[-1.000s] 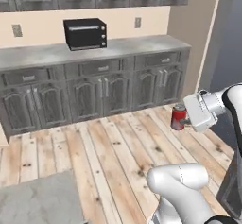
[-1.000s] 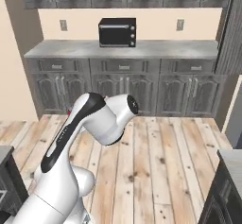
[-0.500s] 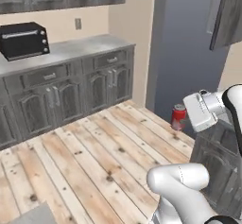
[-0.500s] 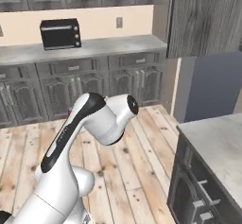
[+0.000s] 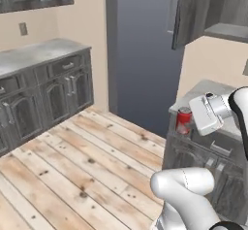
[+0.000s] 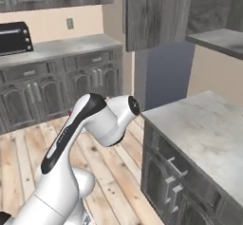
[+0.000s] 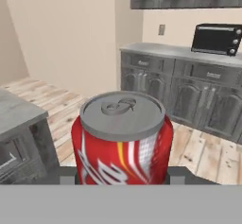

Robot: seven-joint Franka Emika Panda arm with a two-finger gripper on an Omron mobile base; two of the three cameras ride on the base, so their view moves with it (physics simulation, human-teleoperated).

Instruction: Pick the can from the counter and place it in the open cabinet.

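1. The fingers (image 7: 122, 180) are clamped on either side of the one can (image 7: 122, 140), red with a silver top, held upright and off any surface; from the left base view the can (image 5: 183, 120) sits right at the hand.
2. Compared with half a second back, the whole view has swung: the black toaster oven (image 6: 14, 37) slid off to the side and the cabinet (image 6: 159, 13) is now close overhead, door open, shelf (image 6: 220, 40) showing.
3. A grey-topped bench (image 6: 201, 129) with drawers stands just below the shelf, beside the arm.
4. Count: one can, one oven, one open cabinet.
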